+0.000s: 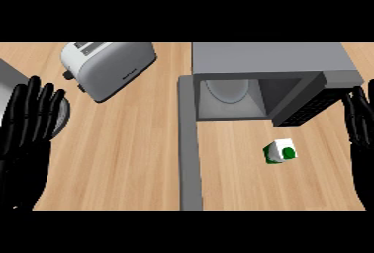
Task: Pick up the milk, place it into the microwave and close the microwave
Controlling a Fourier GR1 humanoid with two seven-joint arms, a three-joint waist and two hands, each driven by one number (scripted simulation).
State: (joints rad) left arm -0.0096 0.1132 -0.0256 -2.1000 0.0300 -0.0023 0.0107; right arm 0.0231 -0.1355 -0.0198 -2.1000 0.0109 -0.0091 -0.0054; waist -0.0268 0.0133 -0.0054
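A small white milk carton [280, 151] with a green cap and green trim stands on the wooden counter, in front of the microwave's opening. The grey microwave [270, 62] sits at the back right with its cavity showing and a pale round turntable inside. Its door [188, 143] is swung out toward me as a long grey strip left of the carton. My left hand [27, 128] is open at the view's left edge, fingers up. At the right edge my right hand [359, 121] is open too, right of the carton and apart from it.
A white and grey toaster [108, 66] lies tilted at the back left. A grey round object [61, 116] shows partly behind my left hand. Bare wood lies between the toaster and the microwave door.
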